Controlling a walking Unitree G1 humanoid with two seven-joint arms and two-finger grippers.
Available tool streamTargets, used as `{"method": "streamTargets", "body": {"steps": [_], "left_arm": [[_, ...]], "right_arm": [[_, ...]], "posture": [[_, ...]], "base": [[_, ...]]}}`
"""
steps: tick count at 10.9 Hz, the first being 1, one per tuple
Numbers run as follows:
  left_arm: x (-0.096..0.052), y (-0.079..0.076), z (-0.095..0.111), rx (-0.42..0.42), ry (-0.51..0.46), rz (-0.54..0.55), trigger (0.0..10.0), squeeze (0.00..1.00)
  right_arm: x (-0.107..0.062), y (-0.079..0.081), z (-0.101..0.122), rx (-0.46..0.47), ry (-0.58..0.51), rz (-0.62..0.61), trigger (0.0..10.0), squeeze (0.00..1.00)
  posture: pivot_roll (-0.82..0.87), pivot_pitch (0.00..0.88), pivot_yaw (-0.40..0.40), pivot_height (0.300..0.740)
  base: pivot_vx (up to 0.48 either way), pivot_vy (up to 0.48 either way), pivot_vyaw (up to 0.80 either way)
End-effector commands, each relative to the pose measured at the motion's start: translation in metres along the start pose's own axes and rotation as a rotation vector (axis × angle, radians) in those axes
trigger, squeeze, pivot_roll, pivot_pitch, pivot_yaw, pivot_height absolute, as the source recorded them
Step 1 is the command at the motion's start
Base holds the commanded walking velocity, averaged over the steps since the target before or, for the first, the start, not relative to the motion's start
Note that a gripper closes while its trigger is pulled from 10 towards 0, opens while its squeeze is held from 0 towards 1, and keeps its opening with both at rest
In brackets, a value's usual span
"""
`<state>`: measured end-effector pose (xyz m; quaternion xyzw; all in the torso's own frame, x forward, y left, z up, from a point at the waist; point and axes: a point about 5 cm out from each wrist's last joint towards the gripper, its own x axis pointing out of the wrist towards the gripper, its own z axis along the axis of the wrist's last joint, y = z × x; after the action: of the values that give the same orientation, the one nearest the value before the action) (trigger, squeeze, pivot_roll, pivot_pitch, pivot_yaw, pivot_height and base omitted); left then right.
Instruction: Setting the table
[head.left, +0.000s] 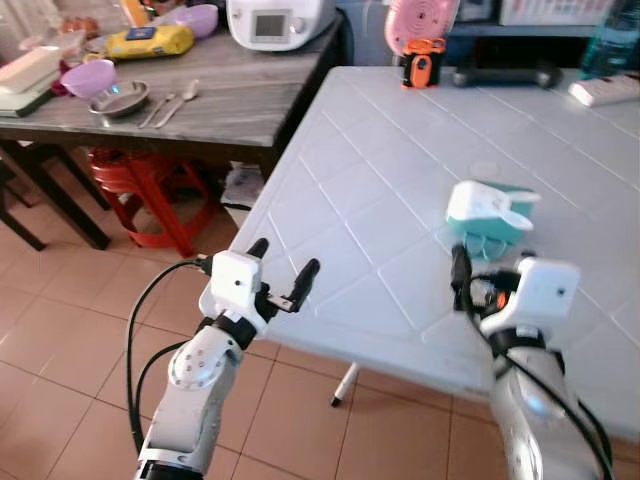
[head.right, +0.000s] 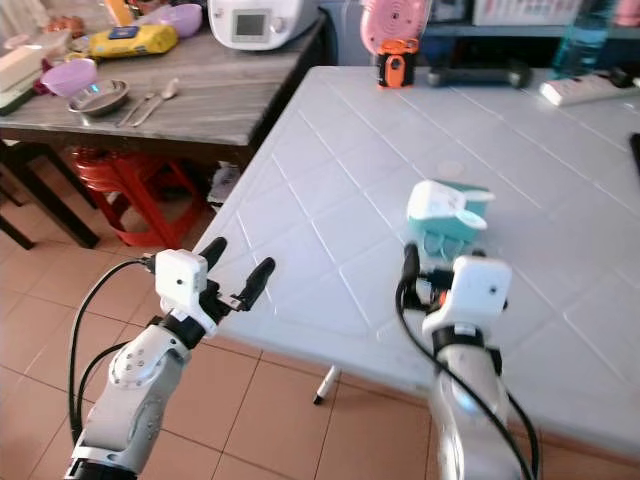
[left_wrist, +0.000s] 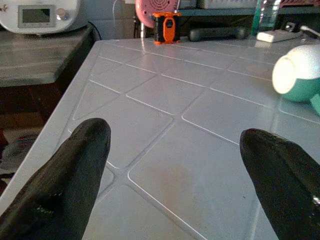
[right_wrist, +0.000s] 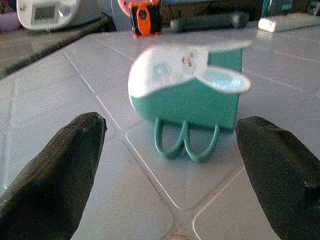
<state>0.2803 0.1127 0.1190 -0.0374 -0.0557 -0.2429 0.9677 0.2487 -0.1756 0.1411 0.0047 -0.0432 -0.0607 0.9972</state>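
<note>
left gripper (head.left: 285, 270) at the near corner edge of the white table (head.left: 400, 180), fingers spread apart, holding nothing; its wrist view shows both black fingers (left_wrist: 70, 175) over bare tiled tabletop. right gripper (right_wrist: 170, 170) over the table's near part, just short of the teal and white holder (head.left: 488, 217), fingers wide apart, nothing between them. in the right wrist view the holder (right_wrist: 187, 95) sits straight ahead, between the two finger lines but not touched.

the holder lies on the white table, right of centre, tipped on its side, white face with rabbit-like ears, teal wire loops at the near end. what it contains cannot be told.

far edge of the white table: orange and black gadget (head.left: 420, 63) standing upright, pink round object (head.left: 420, 22) just behind it, dark bar-shaped item (head.left: 505, 75) to the right, white power strip (head.left: 605, 90) at the far right, blue-green bottle (head.left: 610, 40) beyond that.

left of the white table, a dark wooden table (head.left: 230, 100), close beside it. on it: metal dish (head.left: 120, 100), purple bowl (head.left: 88, 77) touching the dish, two spoons (head.left: 170, 103) beside the dish, yellow packet (head.left: 150, 42), second purple bowl (head.left: 197, 18), white appliance with a screen (head.left: 275, 22).

red stool (head.left: 145, 190) under the dark table. terracotta tile floor (head.left: 60, 330).
</note>
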Motion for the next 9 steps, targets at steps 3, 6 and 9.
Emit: {"method": "streamTargets", "body": {"steps": [3,6,9], "left_arm": [[-0.008,0.006,0.0,0.02,0.016,0.012,10.0,0.0],[-0.011,0.007,-0.002,0.021,0.024,0.006,10.0,0.0],[-0.009,0.005,-0.002,0.02,0.03,-0.006,10.0,0.0]], "right_arm": [[-0.014,0.0,0.002,-0.045,-0.009,-0.004,10.0,0.0],[-0.029,-0.008,-0.002,-0.092,0.007,-0.034,10.0,0.0],[-0.031,-0.01,-0.002,-0.081,0.015,-0.046,10.0,0.0]], "posture": [[-0.16,0.109,0.132,0.74],[-0.17,0.111,0.139,0.74],[-0.18,0.112,0.144,0.74]], "base": [[0.0,0.0,0.0],[0.275,0.0,0.0],[0.3,0.0,0.0]]}}
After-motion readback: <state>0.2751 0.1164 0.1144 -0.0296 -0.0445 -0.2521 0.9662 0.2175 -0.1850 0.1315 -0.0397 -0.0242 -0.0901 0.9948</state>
